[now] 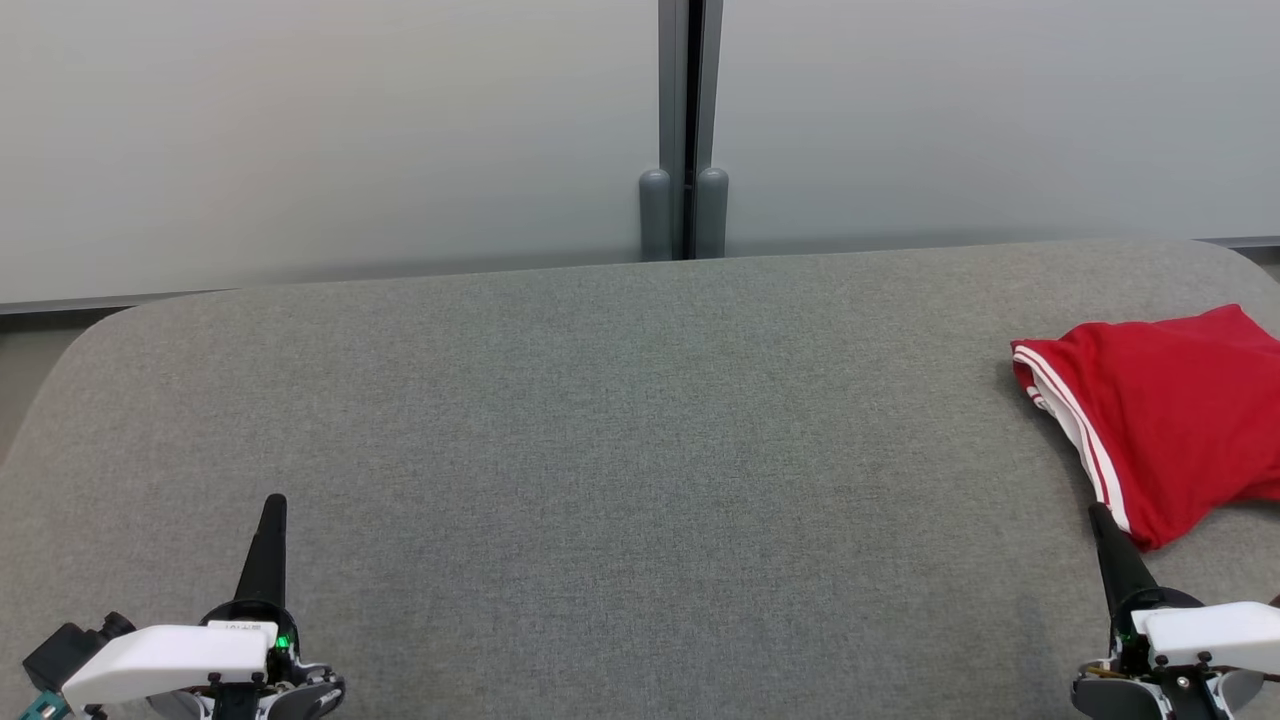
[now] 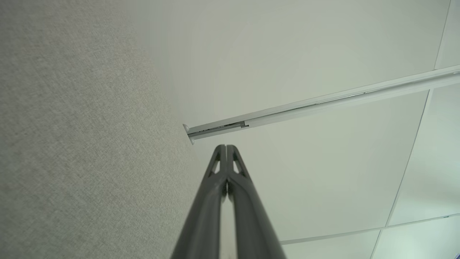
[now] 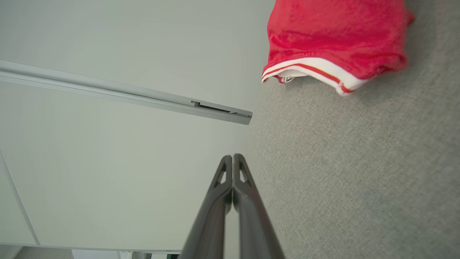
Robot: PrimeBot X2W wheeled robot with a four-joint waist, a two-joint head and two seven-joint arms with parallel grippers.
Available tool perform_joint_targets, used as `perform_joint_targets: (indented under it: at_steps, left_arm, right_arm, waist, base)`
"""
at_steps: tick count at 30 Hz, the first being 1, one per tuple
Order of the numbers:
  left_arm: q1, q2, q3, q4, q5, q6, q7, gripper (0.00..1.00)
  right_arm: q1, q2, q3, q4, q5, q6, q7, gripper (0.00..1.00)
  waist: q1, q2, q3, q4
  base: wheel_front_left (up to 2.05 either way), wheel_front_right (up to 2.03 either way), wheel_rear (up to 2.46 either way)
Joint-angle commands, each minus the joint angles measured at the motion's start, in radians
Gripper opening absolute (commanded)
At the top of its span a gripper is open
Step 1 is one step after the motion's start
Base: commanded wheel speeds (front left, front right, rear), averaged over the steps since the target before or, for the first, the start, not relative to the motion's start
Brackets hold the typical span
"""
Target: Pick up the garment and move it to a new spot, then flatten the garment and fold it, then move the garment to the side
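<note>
Left gripper (image 1: 274, 503) and right gripper (image 1: 1098, 512) rest low at the near edge of the grey counter (image 1: 620, 420). Each pair of fingers is pressed together, holds nothing and points away across the cloth. The red garment (image 1: 1170, 420) lies in a compact bundle at the counter's far right, ahead of the right gripper and not touching it, its right side cut off by the frame. With both arms parked, this looks like either the start, before any lift, or the finish, with the garment set aside; the pictures do not settle which. The head view gives the layout: garment to one side, left gripper well apart from it. The right wrist view adds the white hem (image 3: 316, 68) with its red stripe, curled up over an inner layer. The left wrist view shows closed fingers (image 2: 215, 201) between wall (image 2: 287, 54) and counter.
</note>
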Motion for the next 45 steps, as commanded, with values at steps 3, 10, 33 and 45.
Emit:
perform_joint_targets:
  at_steps: [3, 10, 33, 45]
  left_arm:
    - [-0.028, 0.006, 0.007, -0.002, -0.038, -0.01, 0.011, 0.0]
    - [-0.038, 0.007, 0.011, 0.001, -0.083, -0.014, 0.022, 0.0]
    - [-0.071, 0.008, 0.021, 0.008, -0.216, -0.027, 0.06, 0.0]
    - [-0.071, 0.008, 0.021, 0.008, -0.216, -0.027, 0.06, 0.0]
  right_arm:
    - [-0.019, -0.007, -0.007, -0.011, 0.043, 0.0, 0.013, 0.0]
    - [-0.028, -0.007, -0.01, -0.013, 0.091, 0.0, 0.025, 0.0]
    - [-0.05, -0.007, -0.018, -0.02, 0.244, 0.0, 0.062, 0.0]
    - [-0.05, -0.007, -0.018, -0.02, 0.244, 0.0, 0.062, 0.0]
  waist:
    - [0.0, -0.0001, 0.001, 0.0]
    - [0.0, -0.0001, 0.003, 0.001]
    - [0.0, -0.0001, 0.01, 0.004]
    - [0.0, -0.0001, 0.01, 0.004]
  base:
    - [0.0, 0.0, 0.0]
    - [0.0, 0.0, 0.0]
    - [0.0, 0.0, 0.0]
    - [0.0, 0.0, 0.0]
